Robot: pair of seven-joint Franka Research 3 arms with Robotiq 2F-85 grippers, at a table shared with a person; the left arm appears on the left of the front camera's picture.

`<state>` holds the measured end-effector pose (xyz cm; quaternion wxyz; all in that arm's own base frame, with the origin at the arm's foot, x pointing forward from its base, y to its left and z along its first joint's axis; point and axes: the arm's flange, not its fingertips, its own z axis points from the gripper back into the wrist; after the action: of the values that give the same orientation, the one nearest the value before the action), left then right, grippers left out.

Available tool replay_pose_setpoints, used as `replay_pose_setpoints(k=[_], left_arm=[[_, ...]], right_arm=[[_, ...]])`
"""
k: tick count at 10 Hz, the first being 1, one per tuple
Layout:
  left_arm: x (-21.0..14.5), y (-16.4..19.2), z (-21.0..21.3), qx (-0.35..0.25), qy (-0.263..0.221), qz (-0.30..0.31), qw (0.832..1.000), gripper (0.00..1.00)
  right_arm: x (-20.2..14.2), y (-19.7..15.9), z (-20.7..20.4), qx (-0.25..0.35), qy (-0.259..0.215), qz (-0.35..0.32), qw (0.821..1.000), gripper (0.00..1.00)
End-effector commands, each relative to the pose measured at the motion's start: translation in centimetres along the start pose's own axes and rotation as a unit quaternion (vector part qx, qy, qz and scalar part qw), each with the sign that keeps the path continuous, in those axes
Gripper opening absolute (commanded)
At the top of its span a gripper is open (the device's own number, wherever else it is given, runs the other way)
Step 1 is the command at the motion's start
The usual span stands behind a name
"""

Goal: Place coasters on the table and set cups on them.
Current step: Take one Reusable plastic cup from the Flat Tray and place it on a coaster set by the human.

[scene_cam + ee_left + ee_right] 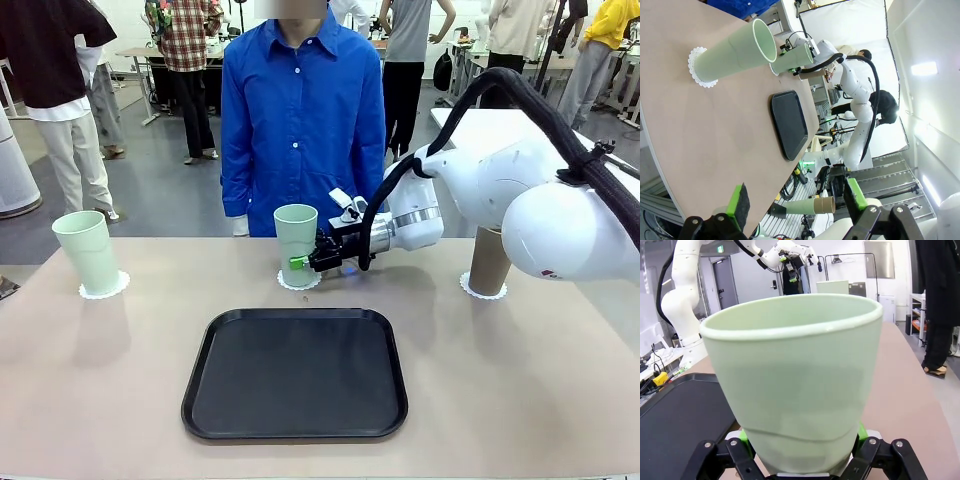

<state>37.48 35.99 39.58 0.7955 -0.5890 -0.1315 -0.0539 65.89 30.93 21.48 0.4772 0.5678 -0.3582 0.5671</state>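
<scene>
i see my right gripper (300, 262) around the base of the middle mint cup (296, 244), which stands on its coaster (299, 282) on the table (100, 380); whether the pads press it i cannot tell. a black tray (296, 373) lies just beside the jaws. a person in blue (300, 120) stands beyond. left gripper (797, 200) hangs with jaws wide, nothing between, the far mint cup (737, 52) ahead of it.
</scene>
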Motion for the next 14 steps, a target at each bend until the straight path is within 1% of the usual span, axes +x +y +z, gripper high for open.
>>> replay_pose_setpoints(k=[1,7,14], left_arm=[[0.0,-0.1,0.1,0.005,-0.002,0.001,1.000,1.00],[0.0,-0.1,0.1,0.005,-0.002,0.001,1.000,1.00],[0.0,-0.1,0.1,0.005,-0.002,0.001,1.000,1.00]], right_arm=[[0.4,-0.7,0.0,0.019,0.007,-0.002,1.000,1.00],[0.5,-0.9,0.0,0.041,0.006,0.003,0.999,1.00],[0.9,-0.7,1.1,0.032,0.004,-0.001,0.999,1.00]])
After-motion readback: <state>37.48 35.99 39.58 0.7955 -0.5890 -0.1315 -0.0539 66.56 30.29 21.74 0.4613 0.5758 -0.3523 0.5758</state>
